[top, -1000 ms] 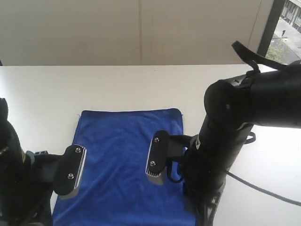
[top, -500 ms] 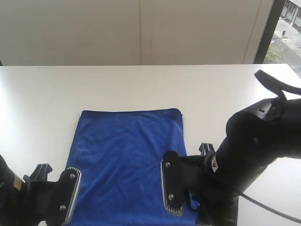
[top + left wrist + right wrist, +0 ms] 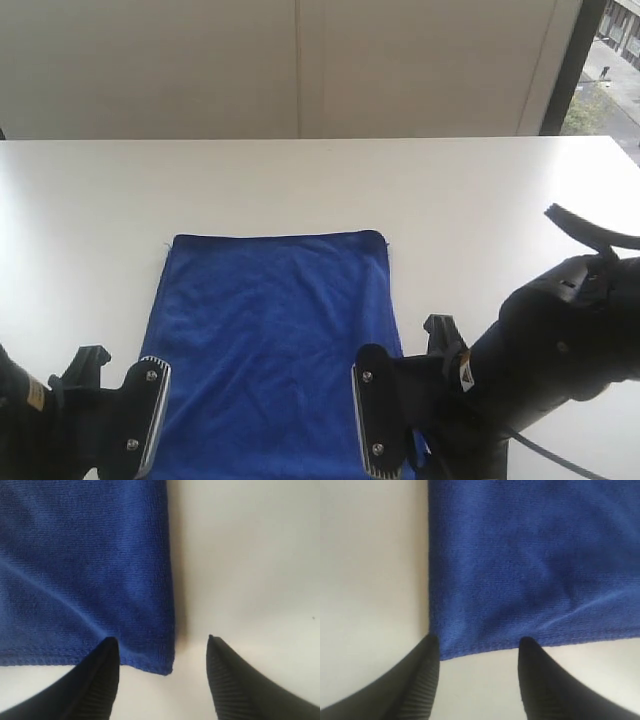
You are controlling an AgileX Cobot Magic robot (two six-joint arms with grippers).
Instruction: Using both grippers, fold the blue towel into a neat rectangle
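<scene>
Both arms are crouching low over the desk [image 3: 450, 200] on the near side, wrists pitched down, one at each near corner of the blue towel [image 3: 270, 320]. The towel is lying flat and spread out mid-desk, its far hem running parallel to the back wall [image 3: 150, 70] and its near hem dropping out of the bottom of the exterior view. The left gripper [image 3: 160, 645] is hanging over the towel's near left corner with jaws wide apart and gripping nothing. One fingertip [image 3: 97, 680] is sitting over the stitched hem and the other over bare desk just beside the side edge, so the corner is lying between them. The right gripper [image 3: 477, 642] is mirroring that at the near right corner, jaws parted a bit less and also empty, with one tip over bare desk right at the side edge and the other at the hem. I can't tell from either wrist view whether the tips are touching cloth or hovering just above it. In the exterior view only a grey finger plate [image 3: 145, 415] and some black housing are showing on the left, the rest of that arm being cut off by the frame. The right arm [image 3: 560, 340] is blocking the towel's near right corner, and a black strap or cable [image 3: 585, 222] is sticking up off it.
</scene>
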